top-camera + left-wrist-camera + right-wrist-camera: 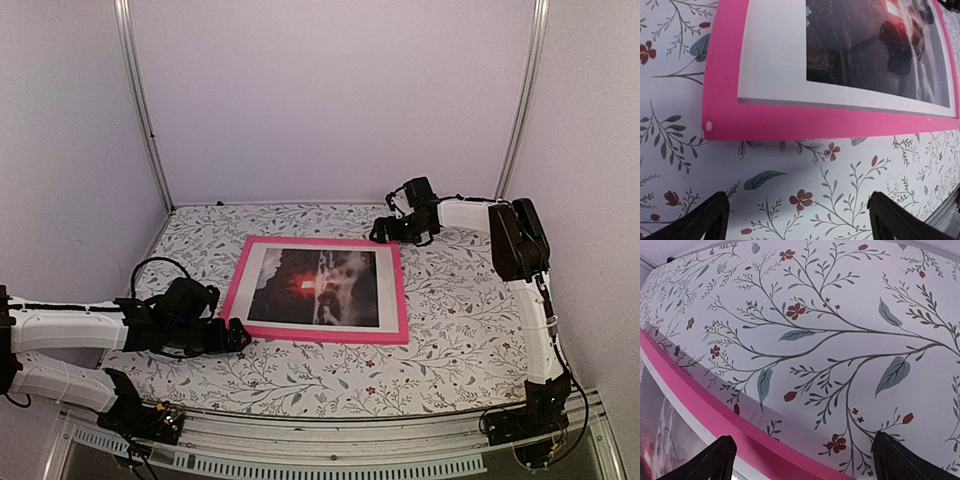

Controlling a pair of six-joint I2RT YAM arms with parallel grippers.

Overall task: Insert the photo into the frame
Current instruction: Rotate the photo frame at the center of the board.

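One photo [320, 287] lies in one frame [330, 334]. Both claws are spread: left gripper [238, 336] just beside its near-left corner, right gripper [380, 236] beside its far-right corner.

High behind, looking down over the whole table [450, 320]. Low and close at each wrist, facing opposite frame [403, 290] corners, visible from all three.

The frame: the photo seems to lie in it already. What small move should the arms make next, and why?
Probably move both arms in to nudge the frame at its corners. The photo lies flat inside the frame, bordered by the white mat, and the left gripper and right gripper stand open at opposite corners, holding nothing.
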